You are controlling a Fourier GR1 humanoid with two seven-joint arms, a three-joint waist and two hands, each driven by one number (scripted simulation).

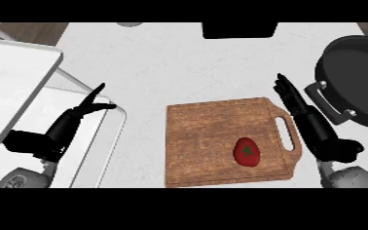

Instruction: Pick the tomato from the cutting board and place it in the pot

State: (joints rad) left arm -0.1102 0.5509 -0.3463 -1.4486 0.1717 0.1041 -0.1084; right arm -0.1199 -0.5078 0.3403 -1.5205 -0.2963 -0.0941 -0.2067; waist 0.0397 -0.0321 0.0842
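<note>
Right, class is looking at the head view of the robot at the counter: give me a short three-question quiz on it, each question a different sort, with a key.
1. True or false: the tomato lies on the cutting board.
2. Which hand is nearer the pot? A) left hand B) right hand
3. Fill in: the cutting board's handle points toward the robot's ___ side.

Key
1. True; it sits on the board's right half, untouched.
2. B; the right hand is beside the pot's handle, fingers straight and holding nothing.
3. Right.
</note>
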